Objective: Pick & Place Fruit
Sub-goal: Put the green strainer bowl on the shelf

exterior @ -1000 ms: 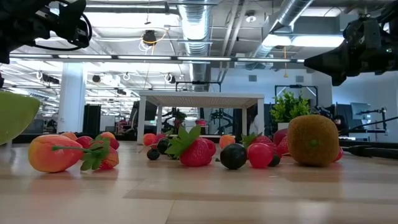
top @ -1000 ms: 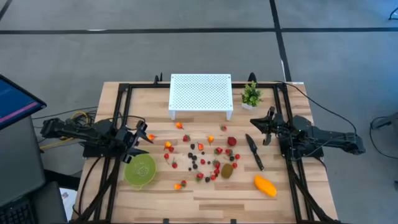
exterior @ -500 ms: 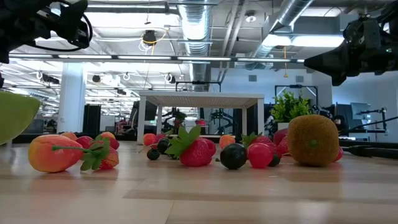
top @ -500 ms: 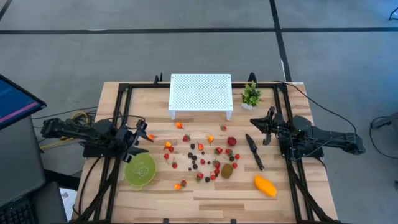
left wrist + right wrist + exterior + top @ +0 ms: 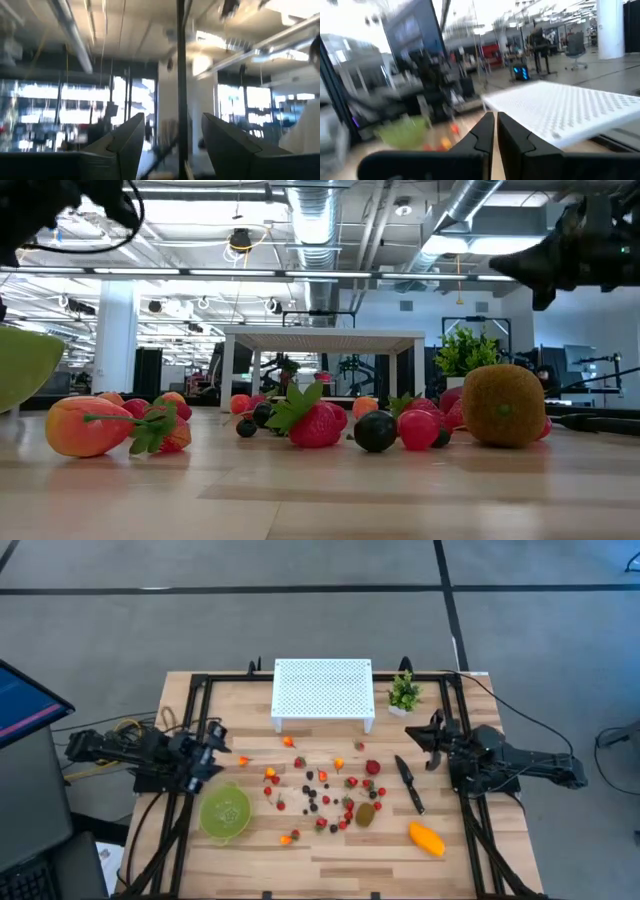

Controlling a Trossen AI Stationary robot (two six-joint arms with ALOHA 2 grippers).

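The fruit lies loose on the wooden table: many small red, orange and dark berries (image 5: 322, 790), a brown kiwi (image 5: 366, 813) and an orange-yellow mango (image 5: 427, 838). In the low view the kiwi (image 5: 503, 405) and a strawberry (image 5: 315, 423) rest on the tabletop. My left gripper (image 5: 216, 748) hangs at the table's left side above the green bowl's far rim, tipped upward. Its fingers (image 5: 172, 137) are open with nothing between them. My right gripper (image 5: 428, 740) is at the table's right side, right of the berries, shut (image 5: 495, 131) and holding nothing.
A green perforated bowl (image 5: 226, 813) sits near the left arm. A white perforated stand (image 5: 322, 690) is at the far middle, with a small potted plant (image 5: 404, 693) to its right. A black knife (image 5: 410, 783) lies between the berries and the right arm.
My left gripper has tipped upward and risen, drawing back a little toward the table's left edge; in the low view it has mostly left the top of the picture. My right gripper has tipped up slightly. The fruit has not moved.
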